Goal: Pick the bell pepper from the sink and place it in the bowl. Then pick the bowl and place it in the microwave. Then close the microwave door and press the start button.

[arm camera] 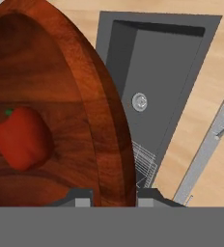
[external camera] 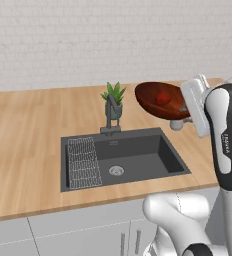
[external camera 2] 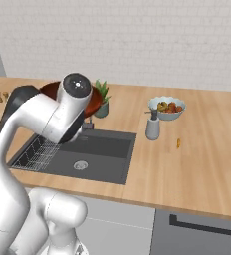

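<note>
- One red bell pepper (arm camera: 21, 138) lies inside the reddish-brown bowl (external camera: 158, 100), which hangs tilted in the air above the wooden counter (external camera: 38, 130), just right of the faucet (external camera: 110, 117).
- The gripper (arm camera: 113, 200) has its two fingers closed on the bowl's rim, one on each side of the wall.
- The dark sink (external camera: 138, 157) sits below and to the left, with its wire rack (external camera: 83, 162) and round drain (external camera: 116, 170).
- A small potted plant (external camera: 114, 100) stands behind the faucet, seemingly just beside the bowl's edge.

kitchen | wood counter (external camera: 33, 130) | sink (external camera: 138, 157) | faucet (external camera: 110, 117) | fruit bowl (external camera 2: 167, 108)
</note>
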